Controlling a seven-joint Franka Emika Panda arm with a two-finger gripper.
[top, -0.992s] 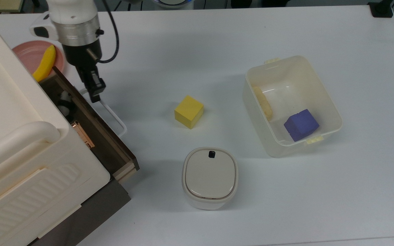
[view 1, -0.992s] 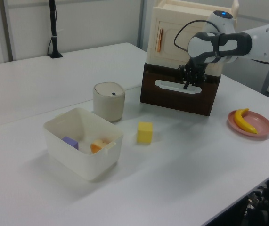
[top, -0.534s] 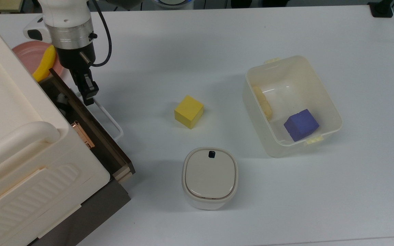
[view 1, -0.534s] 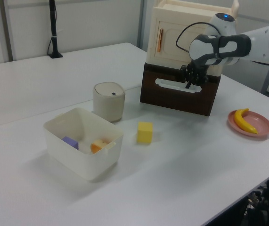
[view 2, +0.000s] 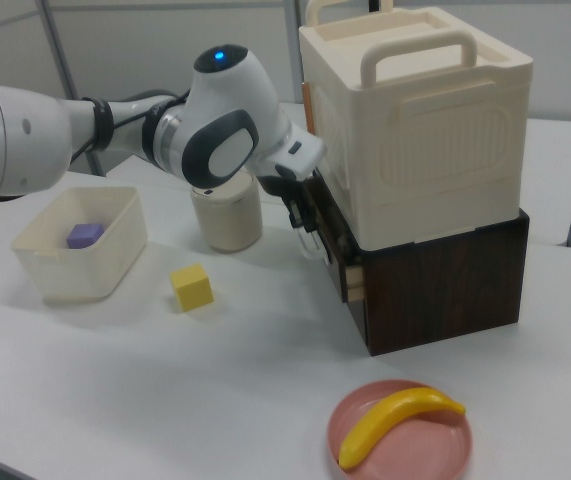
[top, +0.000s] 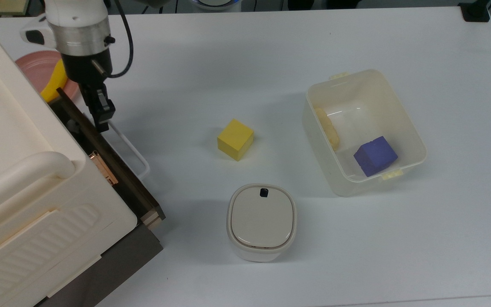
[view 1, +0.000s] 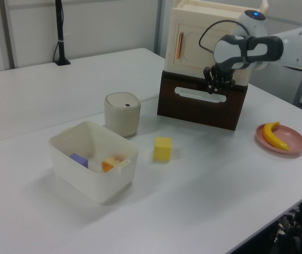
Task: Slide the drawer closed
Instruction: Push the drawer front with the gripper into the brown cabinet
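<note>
Drawer barely ajar — jaws at its handle.

1. One drawer, in the dark brown base under one cream cabinet body.
2. Two cubes: one yellow cube on the table, one purple cube inside the tub.
3. One translucent plastic tub, also holding one pale yellowish piece.
4. One small lidded bin.
5. One pink plate carrying one banana.
6. One robot arm with one gripper.
</note>
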